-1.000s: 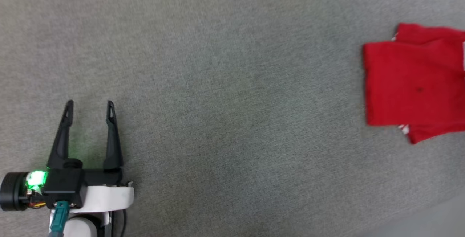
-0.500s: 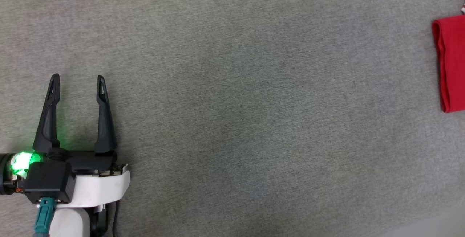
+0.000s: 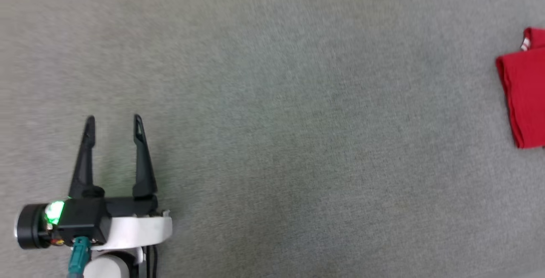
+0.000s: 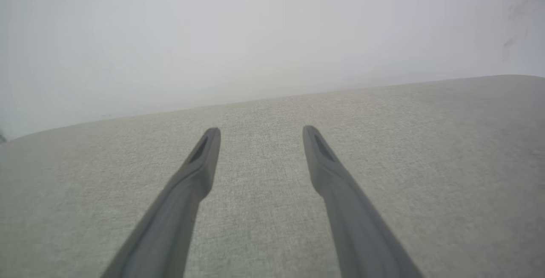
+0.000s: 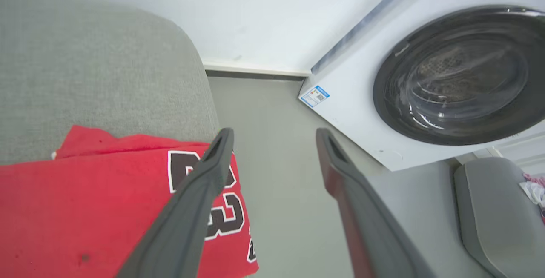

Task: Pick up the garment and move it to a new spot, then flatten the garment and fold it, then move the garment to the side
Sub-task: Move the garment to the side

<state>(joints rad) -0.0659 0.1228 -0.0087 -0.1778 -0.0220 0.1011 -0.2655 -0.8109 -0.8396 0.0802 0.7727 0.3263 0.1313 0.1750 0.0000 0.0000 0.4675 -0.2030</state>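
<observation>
The garment (image 3: pixel 523 99), a folded bright red shirt with a bit of striped trim, lies flat at the far right edge of the grey fabric surface in the head view. In the right wrist view the garment (image 5: pixel 85 210) lies below with black white-outlined lettering showing near the surface's edge. My right gripper (image 5: pixel 272 135) hovers over that edge, open, with nothing between its fingers. My left gripper (image 3: pixel 114 119) is at the lower left of the head view, far from the shirt, open and empty; the left gripper (image 4: pixel 260 131) points along the bare fabric.
The grey fabric surface (image 3: pixel 276 120) spreads wide between the left gripper and the shirt. Beyond its right edge I see a bare floor (image 5: pixel 264 112), a white washing machine (image 5: pixel 451 73) with a dark round door, and a grey cushioned seat (image 5: pixel 489 210).
The head camera has shifted, so the shirt now sits cut off at the right edge. The left gripper holds its open pose.
</observation>
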